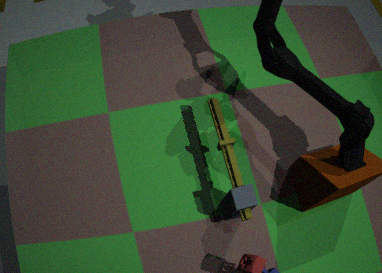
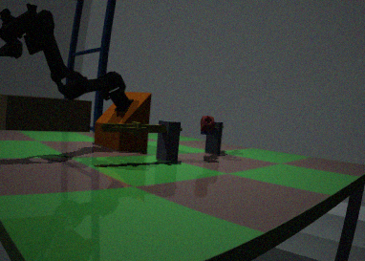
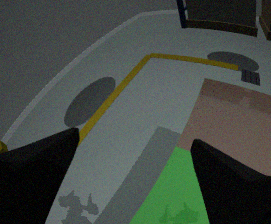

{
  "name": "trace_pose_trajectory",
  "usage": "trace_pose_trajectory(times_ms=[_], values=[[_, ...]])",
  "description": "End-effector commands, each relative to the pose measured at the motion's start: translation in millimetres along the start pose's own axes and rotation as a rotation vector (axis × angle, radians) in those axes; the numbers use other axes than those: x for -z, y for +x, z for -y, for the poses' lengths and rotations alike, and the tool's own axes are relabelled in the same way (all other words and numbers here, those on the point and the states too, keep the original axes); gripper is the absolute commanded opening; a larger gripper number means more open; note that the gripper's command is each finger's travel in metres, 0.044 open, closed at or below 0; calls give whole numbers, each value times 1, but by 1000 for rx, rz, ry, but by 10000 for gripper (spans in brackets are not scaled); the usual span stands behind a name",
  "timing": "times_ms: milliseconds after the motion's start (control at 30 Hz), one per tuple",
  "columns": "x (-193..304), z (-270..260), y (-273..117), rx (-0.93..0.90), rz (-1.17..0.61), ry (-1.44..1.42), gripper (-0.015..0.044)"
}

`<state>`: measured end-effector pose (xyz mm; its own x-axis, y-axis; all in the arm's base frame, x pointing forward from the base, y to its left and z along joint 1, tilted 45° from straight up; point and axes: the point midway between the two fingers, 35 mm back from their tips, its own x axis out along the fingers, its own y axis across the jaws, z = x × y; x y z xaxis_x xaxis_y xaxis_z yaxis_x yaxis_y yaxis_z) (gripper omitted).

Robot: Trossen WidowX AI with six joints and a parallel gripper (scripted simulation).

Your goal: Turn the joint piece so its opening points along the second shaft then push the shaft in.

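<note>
Green and brown squares cover the table [image 1: 60,177] [image 2: 229,207], and your gripper [image 2: 6,32] [image 3: 136,140] hangs high over its far side, fingers spread wide around nothing. The red joint piece [image 1: 251,263] [image 2: 207,124] lies well away, past the nearer grey block [image 1: 244,197] [image 2: 168,141] as you look from the fingers. The yellow shaft [image 1: 218,122] [image 2: 126,126] runs lengthwise from your side through that block, roughly toward the joint, so you'd likely need to travel along it first.
</note>
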<state>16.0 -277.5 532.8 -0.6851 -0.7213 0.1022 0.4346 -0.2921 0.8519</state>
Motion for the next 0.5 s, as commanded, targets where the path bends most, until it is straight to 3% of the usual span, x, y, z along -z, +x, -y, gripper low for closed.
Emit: trace_pose_trajectory(times_ms=[0, 233, 467], values=[[0, 0, 0, 0, 0, 0, 426], [-7, -7, -5, -77, -33, 78, 440], [-45, -11, 1, -122, 10, 279, 440]])
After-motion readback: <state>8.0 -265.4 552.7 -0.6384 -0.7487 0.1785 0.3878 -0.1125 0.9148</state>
